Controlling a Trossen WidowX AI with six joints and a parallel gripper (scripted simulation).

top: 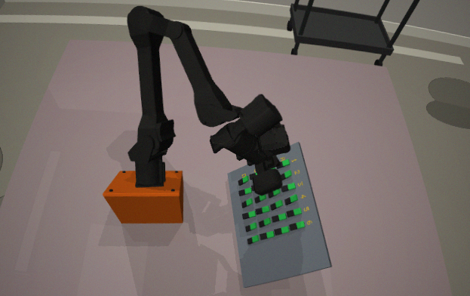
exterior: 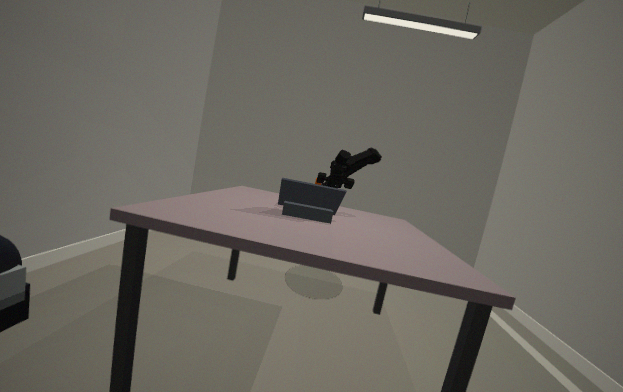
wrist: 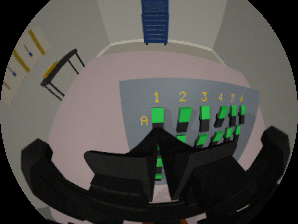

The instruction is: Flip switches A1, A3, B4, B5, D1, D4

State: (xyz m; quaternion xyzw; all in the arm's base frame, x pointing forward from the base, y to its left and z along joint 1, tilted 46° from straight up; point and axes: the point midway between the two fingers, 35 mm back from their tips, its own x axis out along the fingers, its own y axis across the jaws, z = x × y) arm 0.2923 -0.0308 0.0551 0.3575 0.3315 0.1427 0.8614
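The grey tilted switch panel carries green-and-black switches. My gripper is shut and empty, its tips at the near, black end of switch A1 in the wrist view; I cannot tell whether they touch it. Switch A3 shows green at its far end. B4 and B5 show in both views. D1 and D4 show in the top view. The arm hides several switches of columns 1 and 2 there.
The orange base block stands left of the panel in the top view. The pink table bears both. A dark cart stands beyond the table edge. A blue shelf-like object is far behind the panel.
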